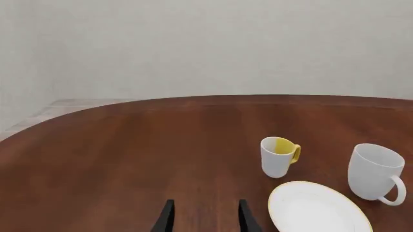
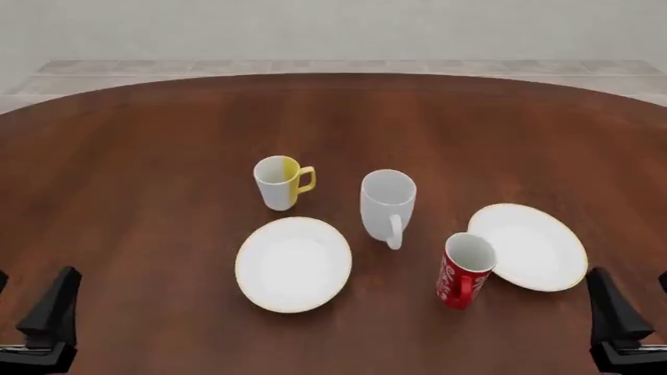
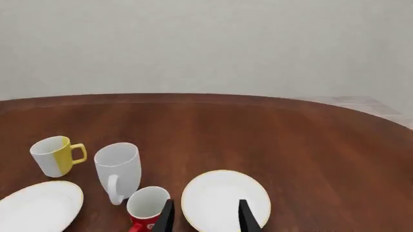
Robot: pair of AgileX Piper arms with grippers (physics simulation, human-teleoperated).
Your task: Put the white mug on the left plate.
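The dark wooden counter [image 2: 156, 156] fills most of the front view, with the left plate [image 2: 293, 264] low and left of centre and the right plate [image 2: 527, 246] at lower right, well apart from each other. The white mug [image 2: 388, 205] stands upright at the centre, just right of the left plate and not on it, handle toward the camera; the yellow-handled mug [image 2: 279, 182] sits up and left of it and the red mug [image 2: 464, 270] touches the right plate's left edge. The left hand [image 1: 205, 220] and right hand [image 3: 204, 217] sit in the bottom corners, each with fingers spread and holding nothing.
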